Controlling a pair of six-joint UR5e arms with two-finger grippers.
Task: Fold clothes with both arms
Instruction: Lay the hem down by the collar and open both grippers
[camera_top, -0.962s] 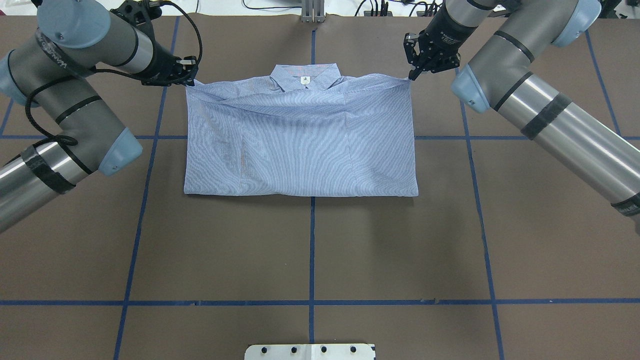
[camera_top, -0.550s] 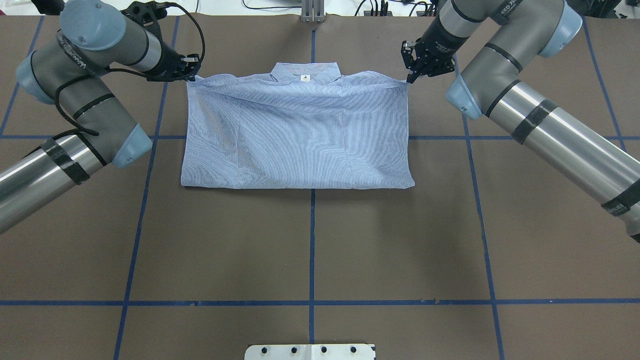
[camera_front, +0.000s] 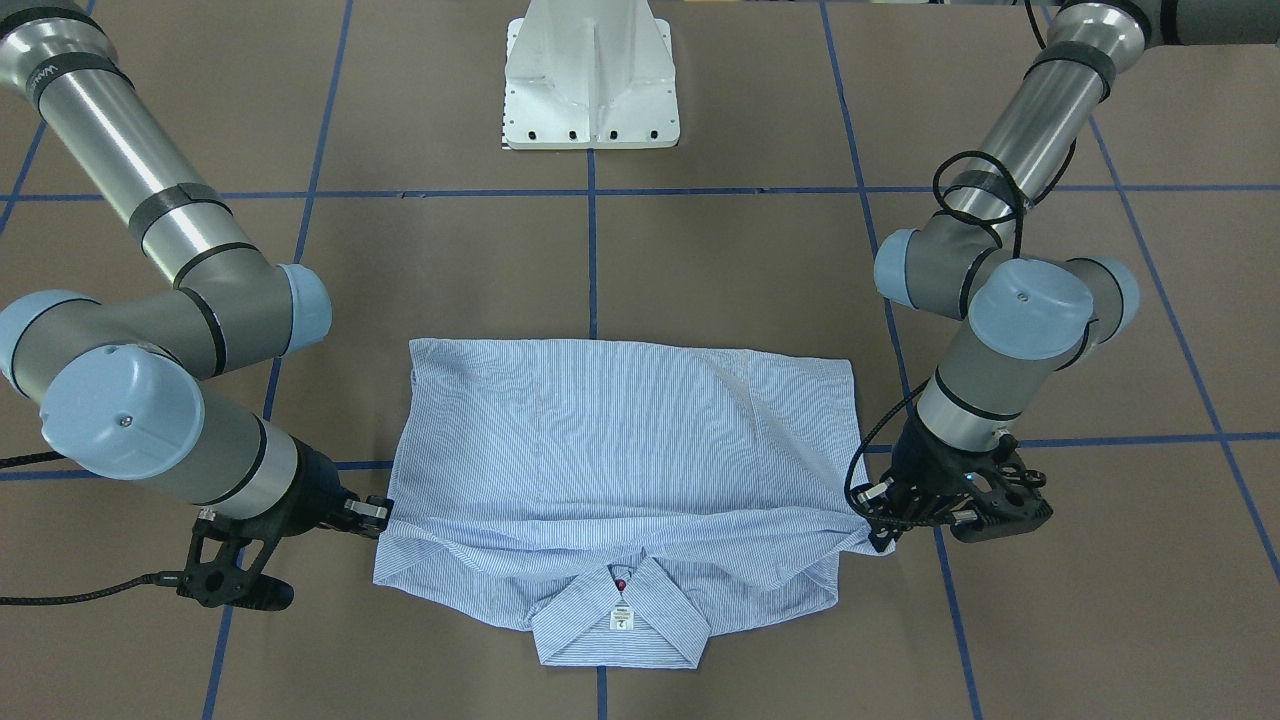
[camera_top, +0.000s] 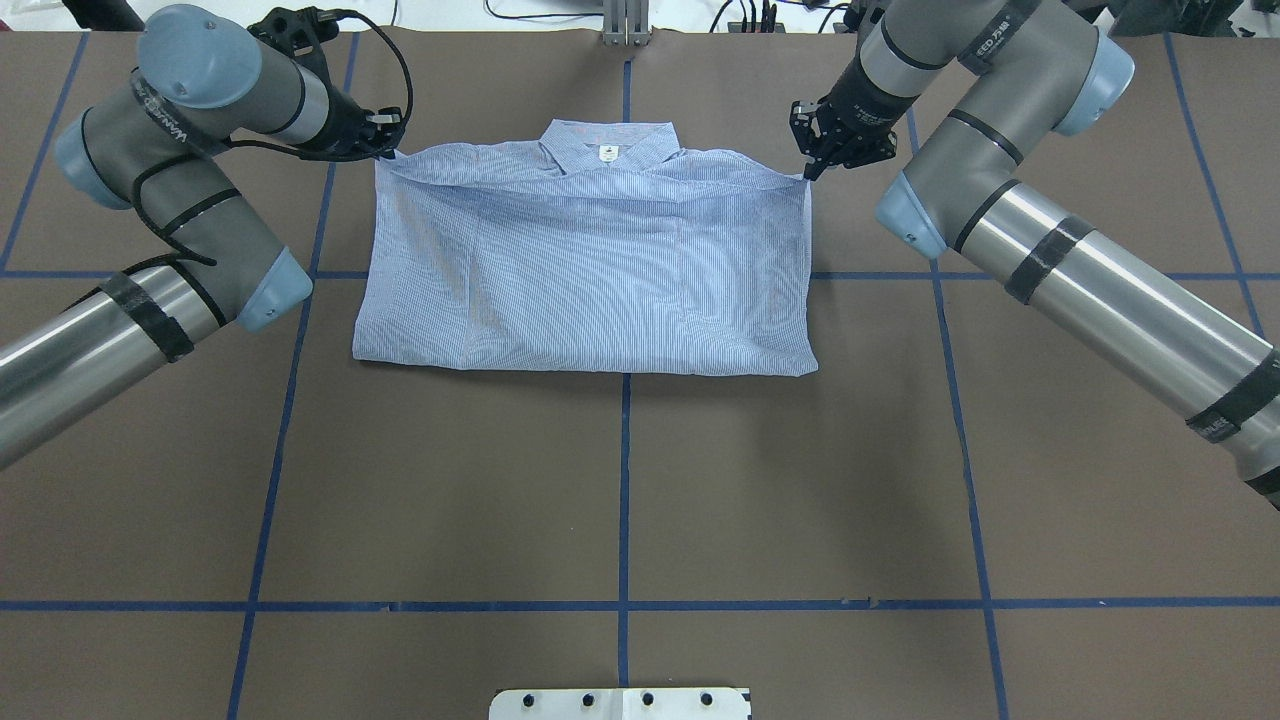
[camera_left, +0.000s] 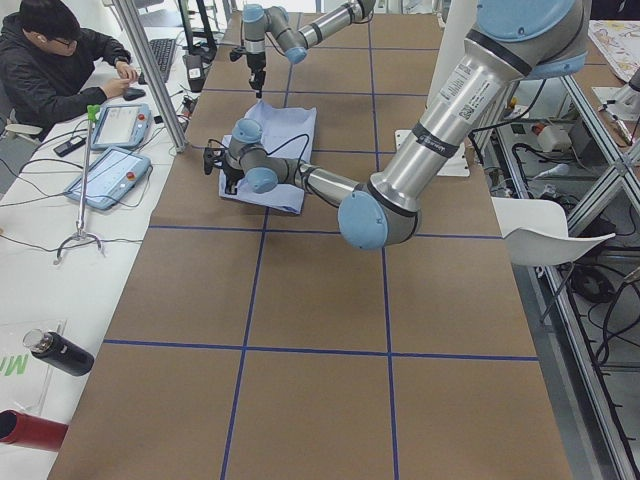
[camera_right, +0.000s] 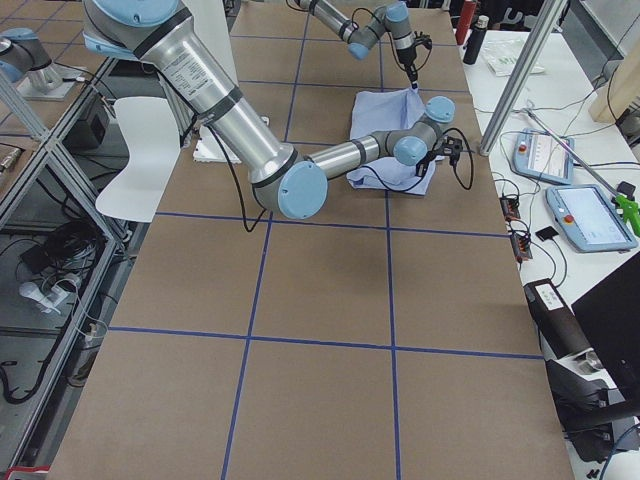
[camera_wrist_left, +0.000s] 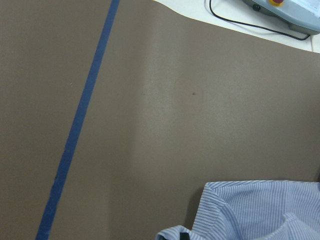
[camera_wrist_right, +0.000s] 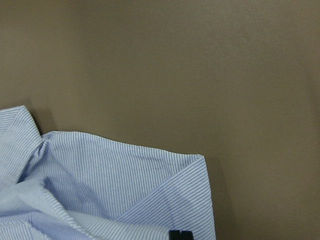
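The light blue striped shirt (camera_top: 590, 270) lies flat on the brown table, its lower half folded up toward the collar (camera_top: 605, 140) with the white label. My left gripper (camera_top: 388, 150) is shut on the folded layer's far left corner; in the front-facing view it is on the right (camera_front: 880, 535). My right gripper (camera_top: 808, 172) is shut on the far right corner and appears at that view's left (camera_front: 385, 515). Each wrist view shows striped cloth at a black fingertip (camera_wrist_left: 184, 235) (camera_wrist_right: 180, 234).
The white pedestal base (camera_front: 592, 80) stands at the robot's side of the table. Blue tape lines (camera_top: 624, 500) cross the brown surface. A seated person (camera_left: 60, 60) and control tablets (camera_left: 110, 170) are at a side table beyond the far edge.
Both grippers have carried the folded layer's edge farther toward the collar and lower. The shirt's near fold line has shifted away from the robot, and the cloth lies flatter.
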